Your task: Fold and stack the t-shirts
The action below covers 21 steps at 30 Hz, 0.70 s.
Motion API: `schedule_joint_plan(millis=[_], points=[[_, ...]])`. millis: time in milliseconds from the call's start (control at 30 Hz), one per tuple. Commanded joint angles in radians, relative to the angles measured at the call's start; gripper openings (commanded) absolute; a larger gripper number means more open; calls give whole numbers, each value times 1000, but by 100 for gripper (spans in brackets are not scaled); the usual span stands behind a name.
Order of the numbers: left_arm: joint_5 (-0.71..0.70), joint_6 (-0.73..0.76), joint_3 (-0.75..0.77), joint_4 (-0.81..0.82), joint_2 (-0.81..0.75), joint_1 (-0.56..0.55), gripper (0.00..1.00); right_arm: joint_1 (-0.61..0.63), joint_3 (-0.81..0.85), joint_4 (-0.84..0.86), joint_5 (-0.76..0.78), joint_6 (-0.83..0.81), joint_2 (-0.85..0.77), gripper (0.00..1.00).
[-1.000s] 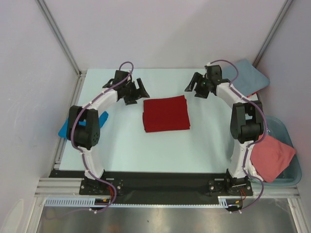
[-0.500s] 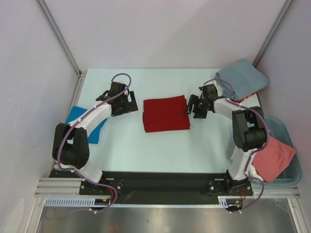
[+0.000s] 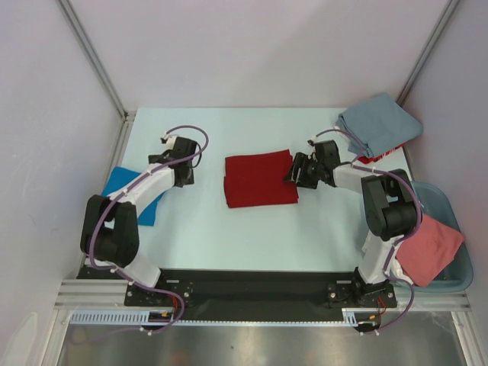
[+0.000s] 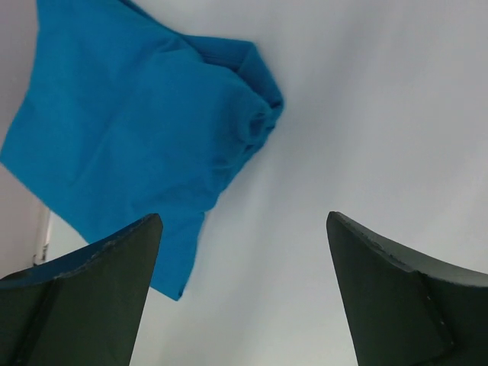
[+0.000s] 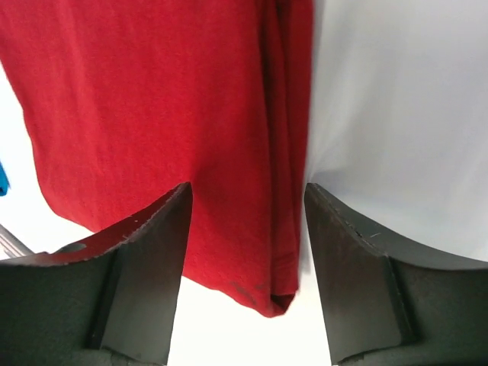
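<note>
Red shirt (image 3: pixel 261 180) is lying mid-table, a little toward the far edge, already folded into a neat, flat rectangle. Several layers are showing along its right side in the right wrist view, stacked in a soft ridge.

- Handling, as a judgement: light, limp cotton with no stiffness. It is likely to sag and unfold if lifted from one point, and the layers may slide on each other. The best hold is probably on the layered right edge, pinching all the plies together, or sliding it rather than lifting.
- Right gripper (image 5: pixel 248 192) is hanging low over that right edge with its jaws apart. One finger is sitting over the cloth and the other over bare table (image 3: pixel 229 236). Nothing is clamped yet.
- Blue shirt (image 4: pixel 145 130) is lying flat and folded at the left edge of the table, partly under the left arm.
- Left gripper (image 4: pixel 244 221) is hovering just beside it with its jaws spread wide, holding nothing.
- Grey shirt (image 3: pixel 380 126) is sitting folded on the far right corner and overhanging it, with a sliver of red cloth peeking out beneath.
- Pink shirt (image 3: pixel 428 244) is draping over the rim of a bin (image 3: pixel 451 207) just off the right edge, toward the near corner.
</note>
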Motion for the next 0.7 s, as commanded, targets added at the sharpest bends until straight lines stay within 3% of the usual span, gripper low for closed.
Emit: schedule_joint_plan(millis=[0, 367, 500, 600, 667], points=[[-146, 59, -26, 17, 39, 5, 94, 6, -51, 40, -3, 24, 12, 65], [-143, 111, -94, 126, 180, 58, 80, 3, -99, 110, -11, 55, -27, 60], [-188, 78, -71, 94, 222, 75, 57, 3, -97, 115, -23, 55, -10, 56], [-226, 42, -39, 45, 265, 89, 54, 4, -93, 115, -45, 52, 7, 52], [-222, 34, -35, 44, 278, 97, 50, 4, -91, 113, -51, 51, 15, 39]])
